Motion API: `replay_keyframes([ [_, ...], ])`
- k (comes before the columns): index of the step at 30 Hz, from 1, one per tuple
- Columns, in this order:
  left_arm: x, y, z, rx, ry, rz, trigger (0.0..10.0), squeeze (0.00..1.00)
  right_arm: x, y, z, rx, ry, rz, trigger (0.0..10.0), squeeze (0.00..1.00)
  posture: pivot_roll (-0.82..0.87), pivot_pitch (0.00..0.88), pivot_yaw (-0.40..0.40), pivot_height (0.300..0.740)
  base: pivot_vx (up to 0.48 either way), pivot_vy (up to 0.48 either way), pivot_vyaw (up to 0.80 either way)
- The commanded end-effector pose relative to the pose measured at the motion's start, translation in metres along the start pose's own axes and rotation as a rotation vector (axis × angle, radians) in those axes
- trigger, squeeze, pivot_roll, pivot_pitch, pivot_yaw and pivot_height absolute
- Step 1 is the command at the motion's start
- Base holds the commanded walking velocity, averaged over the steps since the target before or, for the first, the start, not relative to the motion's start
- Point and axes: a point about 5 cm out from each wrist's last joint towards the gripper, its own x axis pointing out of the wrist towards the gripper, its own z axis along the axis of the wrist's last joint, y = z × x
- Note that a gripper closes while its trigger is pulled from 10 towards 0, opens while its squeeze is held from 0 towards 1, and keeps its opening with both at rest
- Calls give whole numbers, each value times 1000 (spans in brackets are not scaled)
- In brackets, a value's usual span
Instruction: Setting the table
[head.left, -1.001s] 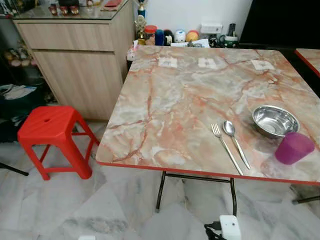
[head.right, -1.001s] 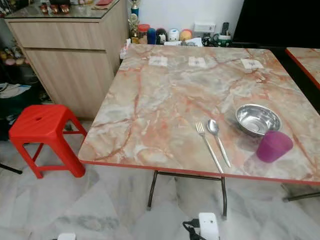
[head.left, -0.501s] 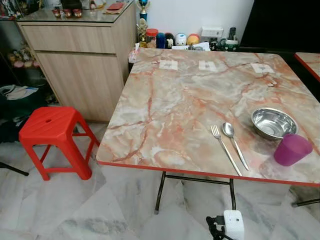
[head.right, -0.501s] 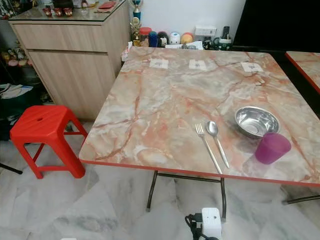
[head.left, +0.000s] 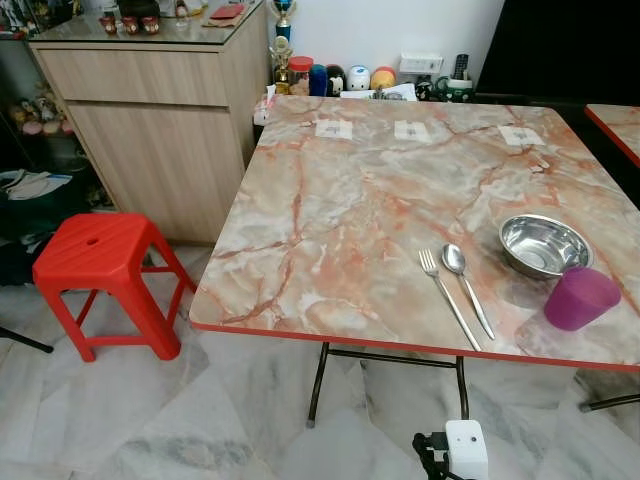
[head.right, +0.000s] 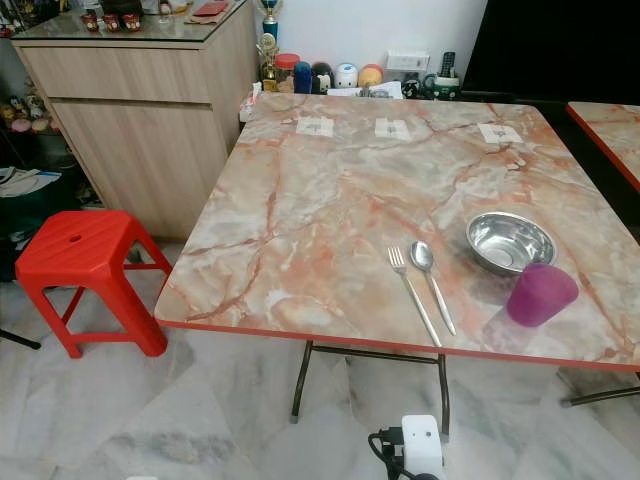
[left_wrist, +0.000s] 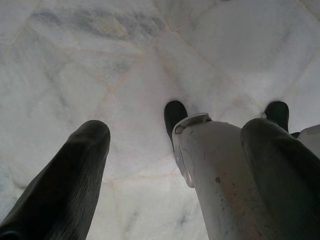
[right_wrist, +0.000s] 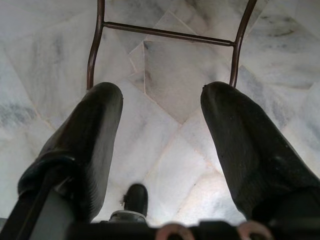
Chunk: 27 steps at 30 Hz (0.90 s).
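Head camera, left eye: marble-patterned worktop (head.left: 330, 220) with a place setting near its front right edge. Steel bowl (head.left: 544, 244) sits upright; purple cup (head.left: 579, 298) stands just in front of it, close to the edge, apart from the bowl. Fork (head.left: 448, 297) and spoon (head.left: 466, 288) lie side by side to the left of the bowl, handles toward the robot, nearly touching. Red stool (head.left: 100, 262) stands on the floor left of the worktop, beside a wooden cabinet (head.left: 160, 120). Right eye: same layout; setting looks largely complete, judged from placement alone. Handling notes (judgement): fork and spoon are thin, stiff and flat against a smooth top, so hard to get under; best taken across the handle mid-length, or slid to the edge first. Bowl is light, rigid, slippery steel; pinch the rim. Cup looks like light plastic, tips easily; close on its wall low down, squeezing gently. Left wrist view: left claw (left_wrist: 175, 150) points at the marble floor (left_wrist: 75, 60), fingers spread, nothing between them; the robot's own leg and dark feet lie beyond. Right wrist view: right claw (right_wrist: 160, 135) likewise hangs over the floor, fingers spread and empty, the worktop's metal leg frame (right_wrist: 167, 32) ahead of it. Both arms hang low, well apart from the tableware.
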Motion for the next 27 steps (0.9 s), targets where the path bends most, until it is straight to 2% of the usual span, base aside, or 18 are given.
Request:
replay_keyframes([
  [1,-1,-2,-8,7,28,-4,10000,0,-3,-2,-6,59,5,-32,10000,0,-51,67,-42,740,0,0,0],
  [2,-1,-2,-8,11,28,-6,10000,0,-11,-13,14,60,-194,-48,10000,0,-51,67,-42,740,0,0,0],
  [3,-1,-3,-9,15,30,-10,10000,0,-38,-23,46,39,-442,-55,10000,0,-56,60,-39,740,0,0,0],
  [4,-2,-3,-9,17,30,-11,10000,0,-47,-23,54,33,-491,-54,10000,0,-56,60,-39,740,0,0,0],
  [13,-3,-2,-13,16,38,-9,10000,0,-47,-24,60,69,-504,-95,10000,0,-48,43,-45,740,0,0,0],
  [16,-4,-2,-15,14,42,-7,10000,0,-50,-29,60,65,-517,-114,10000,0,-48,42,-45,740,0,0,0],
  [17,-4,-2,-16,15,44,-7,10000,0,-57,-30,62,69,-522,-119,10000,0,-47,37,-43,740,0,0,0],
  [20,-4,-1,-17,20,48,-8,10000,0,-75,-31,84,85,-567,-127,10000,0,-57,35,-35,740,0,0,0],
  [24,-4,-1,-17,27,50,-9,10000,0,-71,-32,119,85,-649,-122,10000,0,-65,34,-31,740,0,0,0],
  [27,-4,-1,-16,21,48,-8,10000,0,-57,-32,151,71,-679,-105,10000,0,-54,38,-37,740,0,0,0],
])
